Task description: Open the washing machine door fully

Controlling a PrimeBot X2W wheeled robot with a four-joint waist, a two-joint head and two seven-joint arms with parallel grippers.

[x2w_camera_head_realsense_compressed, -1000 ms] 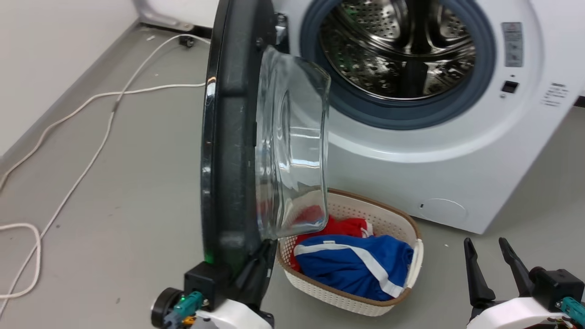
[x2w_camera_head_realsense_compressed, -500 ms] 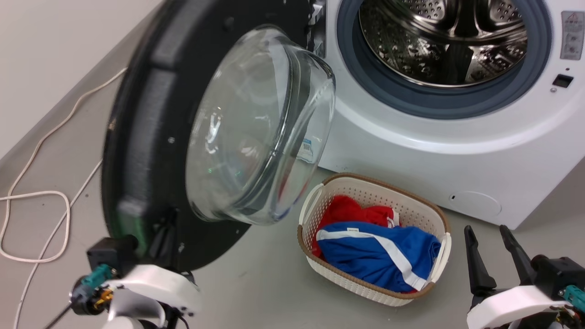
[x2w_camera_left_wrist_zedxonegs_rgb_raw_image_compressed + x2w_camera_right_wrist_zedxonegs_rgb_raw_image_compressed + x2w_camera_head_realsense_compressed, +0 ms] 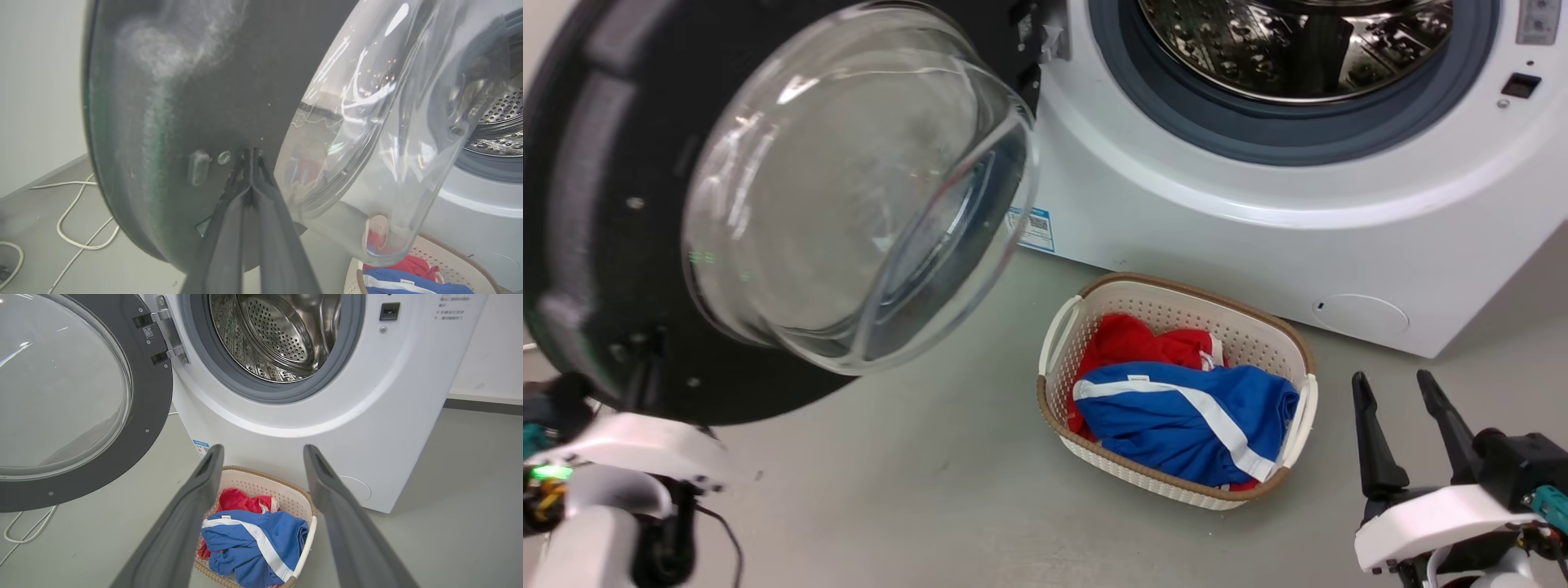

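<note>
Black fingers of the right gripper stand spread apart at the lower right of the head view, holding nothing, above bare grey floor. The left gripper has its two fingers pressed together with nothing visible between them. Their tips rest against the black inner face of the washing machine door, just beside a small screw and a grey stub, near the rim of the glass bowl. Beyond the right gripper a white basket with a brown rim sits on the floor. It holds a blue garment with white stripes over a red one. The door stands wide open, hung on hinges at the machine's left side, its bowl bulging toward the head camera. Behind the basket rises the white washing machine, with a small round flap low on its front, a grey rubber ring and the steel drum inside. White cable lies on the floor by the wall.
</note>
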